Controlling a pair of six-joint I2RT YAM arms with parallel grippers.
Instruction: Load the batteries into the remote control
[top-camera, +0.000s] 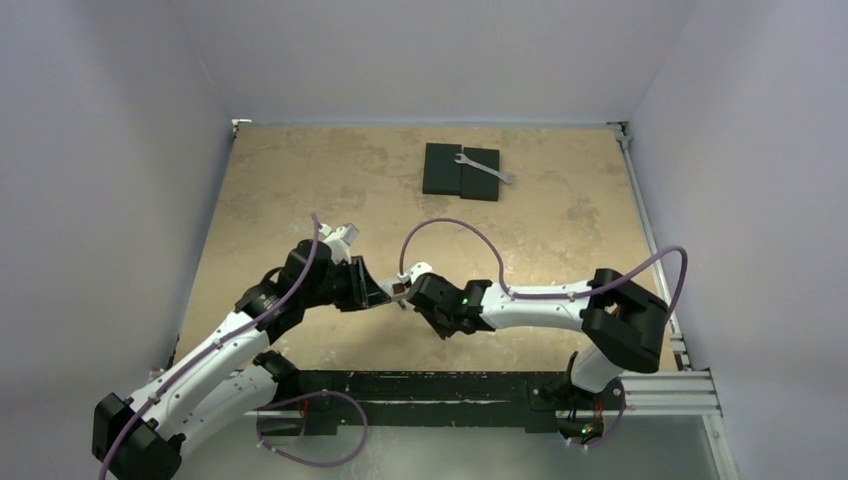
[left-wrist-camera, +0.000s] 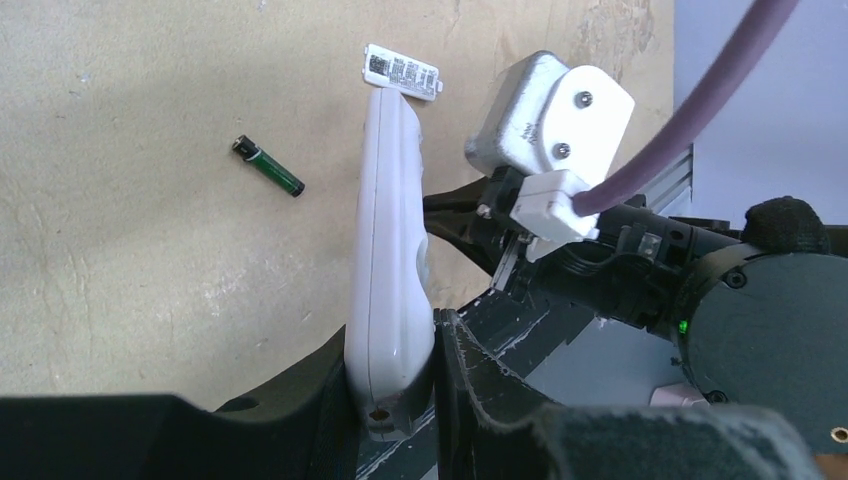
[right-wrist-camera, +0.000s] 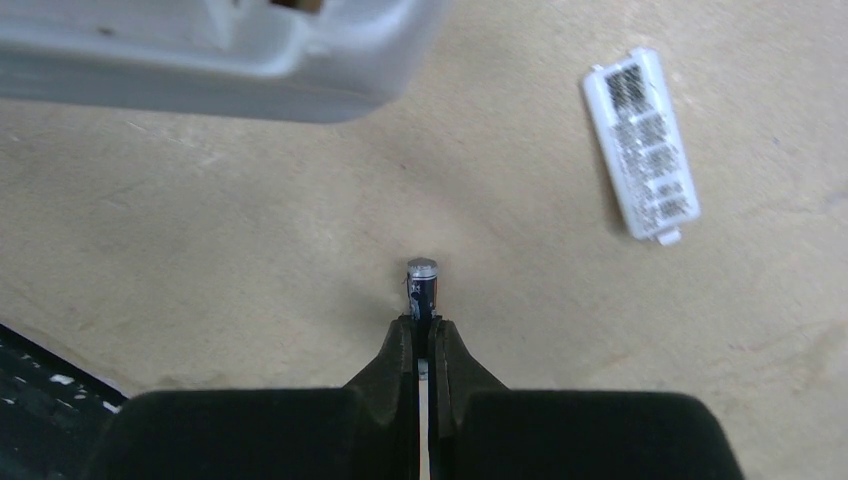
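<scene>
We find the left gripper (left-wrist-camera: 395, 375) clamped on one end of the remote control (left-wrist-camera: 385, 250), which it holds edge-on over the table (left-wrist-camera: 120, 280). A loose battery (left-wrist-camera: 268, 166), dark green, lies flat on the table beside the remote and apart from it. The right gripper (right-wrist-camera: 422, 335) is clenched on the gripped battery (right-wrist-camera: 422, 280). It holds that battery by one end, with the metallic tip protruding past the fingertips, near the remote but not touching it. To the right, a white labelled cover (right-wrist-camera: 642, 142) lies flat on the table, separate from the remote. At the far side, a silver wrench (top-camera: 486, 168) rests on black blocks (top-camera: 445, 170).
</scene>
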